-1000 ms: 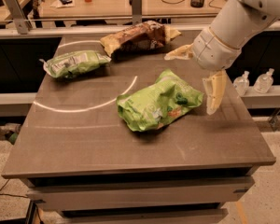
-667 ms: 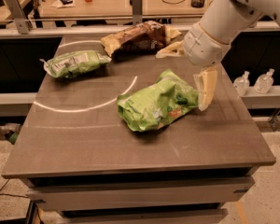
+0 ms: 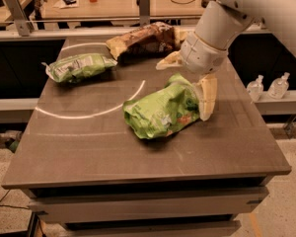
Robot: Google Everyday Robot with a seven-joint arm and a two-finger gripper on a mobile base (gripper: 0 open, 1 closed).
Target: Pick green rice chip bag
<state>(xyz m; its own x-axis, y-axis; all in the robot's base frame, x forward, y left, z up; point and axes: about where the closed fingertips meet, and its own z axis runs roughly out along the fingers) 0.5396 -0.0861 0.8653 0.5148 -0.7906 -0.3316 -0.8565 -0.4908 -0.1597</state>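
Lime-green rice chip bag (image 3: 160,113), dk green/orange/white prints; cream hand (image 3: 182,92) at its right end; duller green bag (image 3: 79,67), white label; brown-yellow bag (image 3: 143,38); grey bench (image 3: 89,149)

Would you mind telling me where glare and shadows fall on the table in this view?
Camera view: bright curved glare arcs cross the table left of the rice chip bag; a dark shadow hugs the bag's front edge; the open gripper straddles its right end.

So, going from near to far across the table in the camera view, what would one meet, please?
The green rice chip bag, with the open gripper at its right end → smaller green bag → brown-and-yellow bag.
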